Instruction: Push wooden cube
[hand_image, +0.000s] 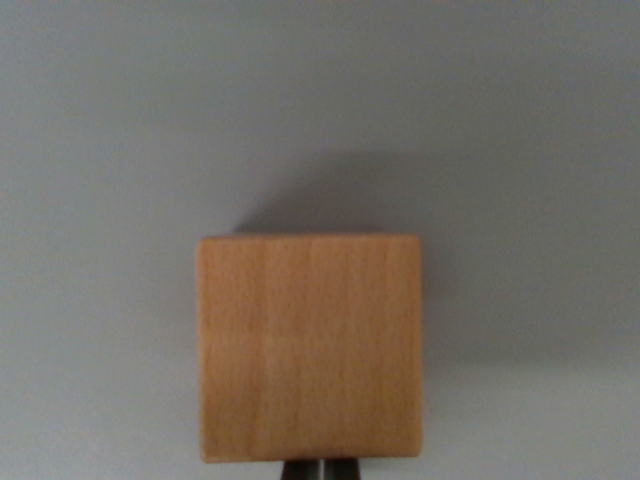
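A square, pale-grained wooden cube (310, 347) sits on a smooth grey surface (100, 150); the gripper (320, 470) tips meet its near edge, seemingly closed together.

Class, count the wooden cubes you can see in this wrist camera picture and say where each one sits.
1. The wooden cube sits low in the middle of the picture on the plain grey surface, just above the end effector tips at the bottom edge. Others could lie outside the frame.

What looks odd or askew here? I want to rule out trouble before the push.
Nothing stands out. The wooden cube sits square and intact on the plain grey surface, and the gripper shows only as dark tips at its near edge.
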